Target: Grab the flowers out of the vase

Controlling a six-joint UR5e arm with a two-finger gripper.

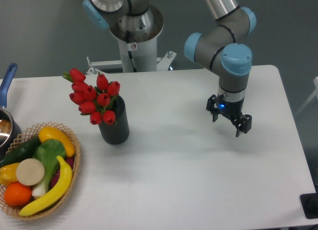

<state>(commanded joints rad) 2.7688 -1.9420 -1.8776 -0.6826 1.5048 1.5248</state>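
I'm at the approach: my gripper [228, 122] hangs spread and empty above the surface [198, 165], the flowers [93, 97] well off to its side in the vase [115, 122], so next I'd travel across above the buds

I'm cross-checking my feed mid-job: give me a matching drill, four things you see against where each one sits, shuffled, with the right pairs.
Things:
1. bunch of red tulip flowers
2. matte black cylindrical vase
3. round wicker basket of fruit and vegetables
4. black two-finger gripper

Places or states:
A. front left corner of the white table
B. standing upright, left of centre
C. above the table's right half, jaws apart, holding nothing
D. sticking out of the vase's mouth

Pairs: 1-D, 2-B, 3-A, 4-C
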